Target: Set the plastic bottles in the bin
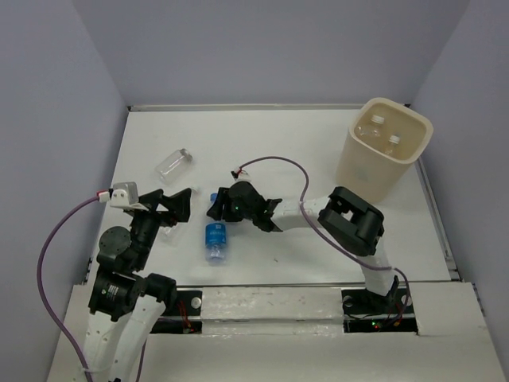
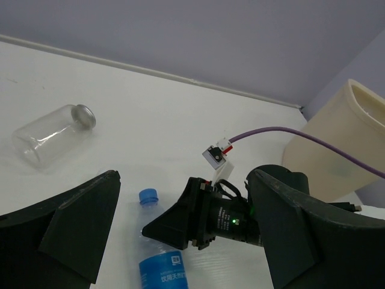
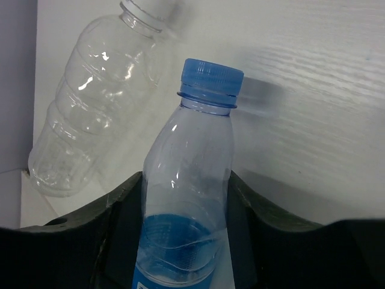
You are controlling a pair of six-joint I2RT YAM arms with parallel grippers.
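A clear bottle with a blue label and blue cap (image 1: 215, 237) lies on the white table, cap pointing away. My right gripper (image 1: 217, 205) is closed on its upper body; in the right wrist view both fingers press the sides of the bottle (image 3: 191, 180), gripper (image 3: 186, 235). A label-less clear bottle (image 3: 90, 114) lies just left of it, under my open, empty left gripper (image 1: 169, 208). A short stubby clear bottle (image 1: 173, 163) lies further back left, also in the left wrist view (image 2: 51, 135). The cream bin (image 1: 386, 155) stands at the back right with bottles inside.
Grey walls close in the table on three sides. A purple cable (image 1: 278, 163) loops from the right wrist over the table. The right arm's elbow (image 1: 354, 219) stands in front of the bin. The bin also shows in the left wrist view (image 2: 337, 150).
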